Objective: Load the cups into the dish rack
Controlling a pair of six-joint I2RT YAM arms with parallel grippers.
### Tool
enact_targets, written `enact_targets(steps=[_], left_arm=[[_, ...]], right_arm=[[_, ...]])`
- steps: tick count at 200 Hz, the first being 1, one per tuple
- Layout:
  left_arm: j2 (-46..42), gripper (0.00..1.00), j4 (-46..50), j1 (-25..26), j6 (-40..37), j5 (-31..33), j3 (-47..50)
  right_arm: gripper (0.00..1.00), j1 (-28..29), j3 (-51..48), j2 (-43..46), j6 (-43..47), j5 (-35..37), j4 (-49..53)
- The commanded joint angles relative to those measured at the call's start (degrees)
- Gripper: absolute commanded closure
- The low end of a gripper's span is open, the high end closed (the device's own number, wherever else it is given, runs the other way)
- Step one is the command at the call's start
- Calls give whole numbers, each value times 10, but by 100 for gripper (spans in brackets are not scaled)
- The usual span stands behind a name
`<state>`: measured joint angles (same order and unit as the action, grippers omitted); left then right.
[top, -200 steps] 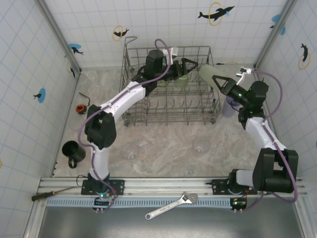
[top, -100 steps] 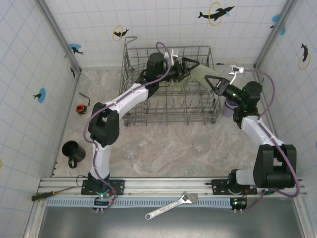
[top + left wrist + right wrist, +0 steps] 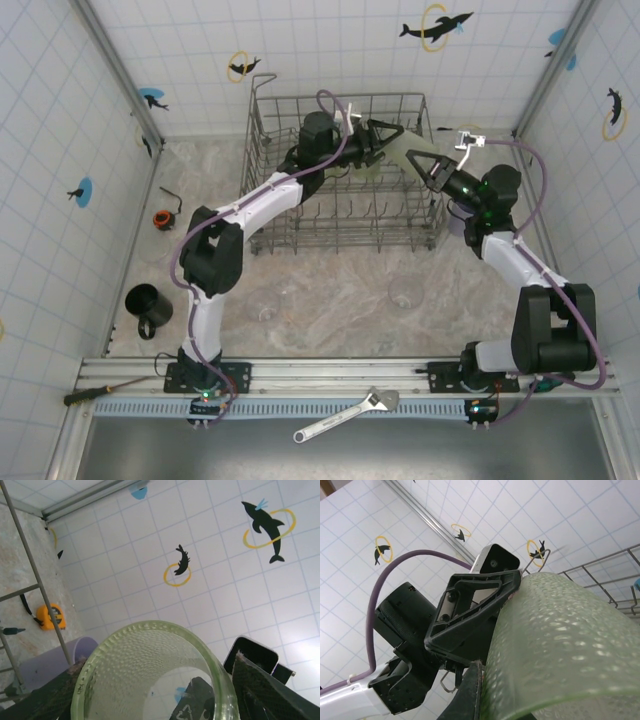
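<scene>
This is a robot test cell dressed as a kitchen. Tile-print wall panels (image 3: 330, 60) with ringed dolphin stickers (image 3: 436, 26) enclose a stone-patterned counter (image 3: 340, 295) inside aluminium framing (image 3: 118, 70). A wire dish rack (image 3: 340, 247) stands at 12 o'clock. An adjustable wrench (image 3: 345, 415) lies at 6 o'clock and an orange tape measure (image 3: 162, 217) at 9 o'clock.

Right gripper (image 3: 411, 159) brought the green cup (image 3: 398, 148) into, seemingly, the left gripper (image 3: 390, 138).
</scene>
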<state>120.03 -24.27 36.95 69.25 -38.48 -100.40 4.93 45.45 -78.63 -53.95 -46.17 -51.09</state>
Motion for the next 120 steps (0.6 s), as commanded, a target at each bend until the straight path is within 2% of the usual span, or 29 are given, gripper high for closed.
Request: enact_targets(steps=[1, 27, 45, 67, 71, 76, 79, 93, 105, 120], left_arm=[[10, 39, -42, 5, -1, -11, 2], [17, 68, -69, 7, 15, -10, 1], [23, 100, -86, 8, 25, -11, -3], [35, 100, -91, 9, 30, -19, -16], [38, 89, -91, 9, 32, -21, -19], [41, 70, -92, 10, 34, -25, -23], [42, 63, -92, 10, 36, -26, -25], [45, 58, -103, 13, 42, -29, -24], [45, 50, -110, 15, 44, -28, -23], [45, 48, -115, 19, 43, -29, -25]], right_arm=[[100, 3, 13, 1, 14, 17, -24], [100, 3, 13, 0, 15, 17, -19], [100, 3, 16, 1, 20, 18, -6], [100, 1, 20, 1, 28, 16, 1], [100, 2, 21, 1, 28, 17, 3], [100, 2, 24, -1, 28, 17, 4], [100, 1, 24, -2, 28, 17, 4], [100, 1, 27, -5, 27, 17, -3], [100, 3, 28, -10, 21, 17, -14], [100, 3, 30, -17, 12, 18, -29]])
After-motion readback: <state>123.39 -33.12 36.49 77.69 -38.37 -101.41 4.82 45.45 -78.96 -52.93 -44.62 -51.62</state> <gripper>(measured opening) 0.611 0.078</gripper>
